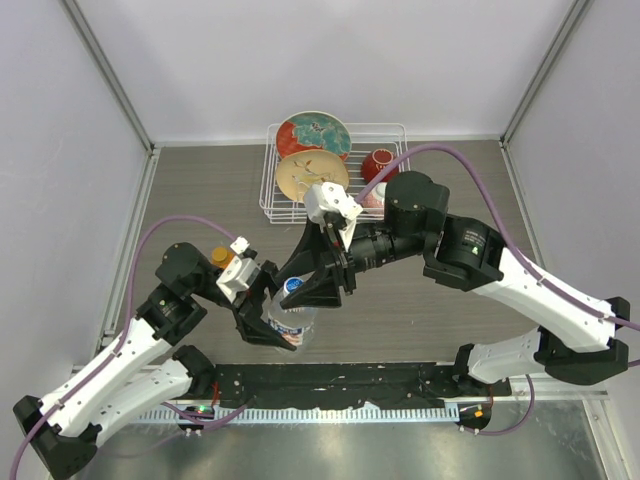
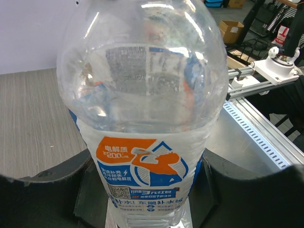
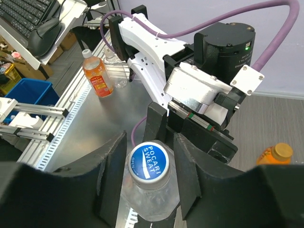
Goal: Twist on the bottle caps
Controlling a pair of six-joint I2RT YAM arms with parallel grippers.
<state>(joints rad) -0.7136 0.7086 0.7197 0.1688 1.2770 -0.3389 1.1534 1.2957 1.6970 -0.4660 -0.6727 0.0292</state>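
Observation:
The clear bottle (image 1: 296, 322) with a white-blue label is held up in the air near the table's front edge. My left gripper (image 1: 268, 330) is shut on its body; in the left wrist view the bottle (image 2: 142, 109) fills the frame between the black fingers (image 2: 47, 190). The white cap with a blue top (image 3: 149, 161) sits on its neck. My right gripper (image 3: 148, 166) reaches in from the right side and its jaws straddle the cap with a thin gap on each side. The squat orange bottle (image 1: 222, 257) stands behind the left wrist, an orange cap (image 3: 284, 150) on it.
A white wire dish rack (image 1: 268, 195) at the back holds two plates and a red bowl (image 1: 378, 163). The metal rail (image 1: 330, 378) runs along the near edge. The right arm crosses over the table's middle toward the left arm.

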